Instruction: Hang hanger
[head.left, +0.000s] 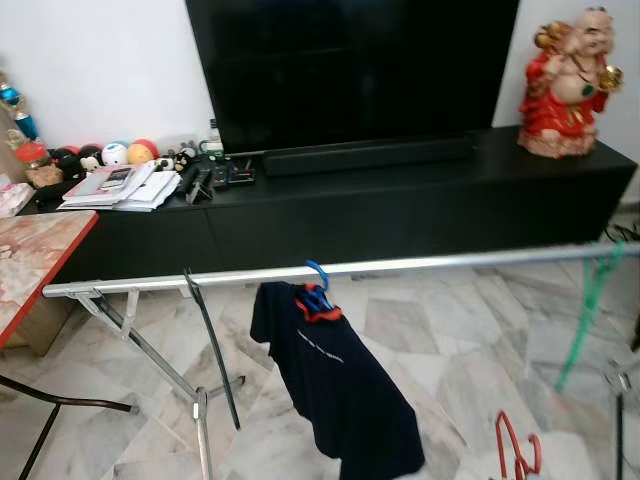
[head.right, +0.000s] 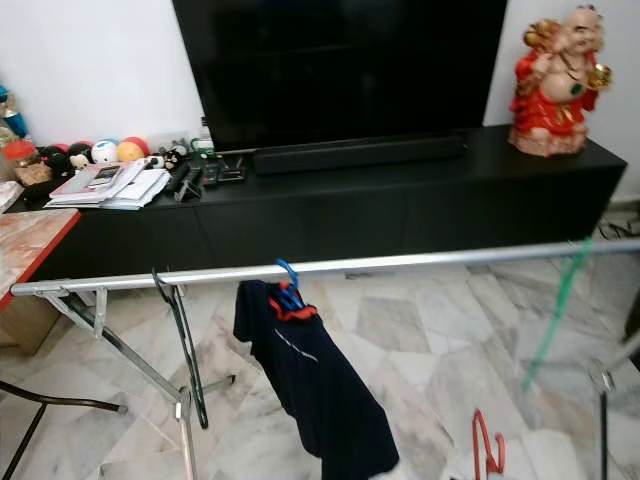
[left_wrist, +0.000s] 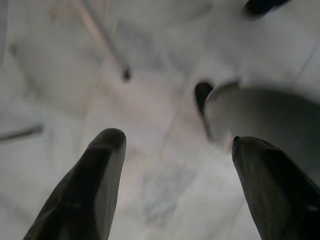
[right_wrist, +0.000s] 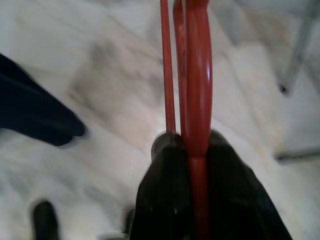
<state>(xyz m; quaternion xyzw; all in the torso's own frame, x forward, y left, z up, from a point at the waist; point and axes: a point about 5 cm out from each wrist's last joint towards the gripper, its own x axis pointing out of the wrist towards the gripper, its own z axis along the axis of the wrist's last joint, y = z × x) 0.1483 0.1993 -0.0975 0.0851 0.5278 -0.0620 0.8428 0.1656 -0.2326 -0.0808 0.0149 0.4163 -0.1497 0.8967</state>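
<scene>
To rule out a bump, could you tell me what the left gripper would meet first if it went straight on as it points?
Probably the marble floor: the open left gripper points down at it, though depth is unclear.

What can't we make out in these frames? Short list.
- Red hanger: lower part cut off by the bottom edge of both eye views; in the right wrist view its hook end runs past the top edge.
- Right gripper: fingers close on the hanger, blurred.
- Green hanger on the rail: motion-blurred, shape unclear.
- Navy shirt: print too small to read.
- Left gripper: open over blurred floor.
</scene>
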